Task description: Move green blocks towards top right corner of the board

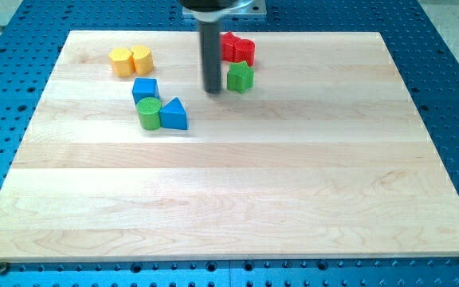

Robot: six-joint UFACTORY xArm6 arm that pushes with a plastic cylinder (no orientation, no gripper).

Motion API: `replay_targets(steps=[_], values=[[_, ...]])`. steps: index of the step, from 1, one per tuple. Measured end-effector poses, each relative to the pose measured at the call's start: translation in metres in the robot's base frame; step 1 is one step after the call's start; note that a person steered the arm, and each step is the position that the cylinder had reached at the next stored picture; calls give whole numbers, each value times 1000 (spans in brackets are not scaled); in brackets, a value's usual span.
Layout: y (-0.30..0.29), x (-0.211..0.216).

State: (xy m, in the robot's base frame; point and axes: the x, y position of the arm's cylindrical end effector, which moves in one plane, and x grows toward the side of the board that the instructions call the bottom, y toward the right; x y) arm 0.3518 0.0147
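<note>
Board (237,199): pale wood, on blue pegboard table (453,32). No gripper on this rig, so nothing to open or shut; arm ends in a plain rod.

Tip (213,91): down on board, just left of green star (240,77), small gap showing between them. Prob. set there to shove the star toward view's right; top right corner is well apart from it, so task looks barely begun.

Greens, 2 pcs:
- green star, upper centre, just below reds and seems to touch them.
- green cyl (149,113), left of centre, wedged betw. blue cube (145,88) above and blue wedge (174,115) on its right. Boxed in by blues; judged harder to push out clean w/o dragging them along.

Blues, 2 pcs: cube + wedge, as above.

Reds, 2 pcs approx.: red pair (237,49) at view's top, partly hidden behind rod, shapes unclear. They sit right on the star's upper side, so an upward push risks carrying them.

Yellows, 2 pcs: yellow pair (131,60), touching, upper left, apart from the rest; no bearing on task.

Total: 8 blocks.
</note>
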Motion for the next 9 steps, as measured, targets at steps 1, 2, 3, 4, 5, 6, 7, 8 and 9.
replay_targets(steps=[1,2,3,4,5,6,7,8,9], values=[[66,-46],[30,-34],[59,-61],[111,-82],[110,-63],[68,-6],[13,109],[-97,181],[-147,148]])
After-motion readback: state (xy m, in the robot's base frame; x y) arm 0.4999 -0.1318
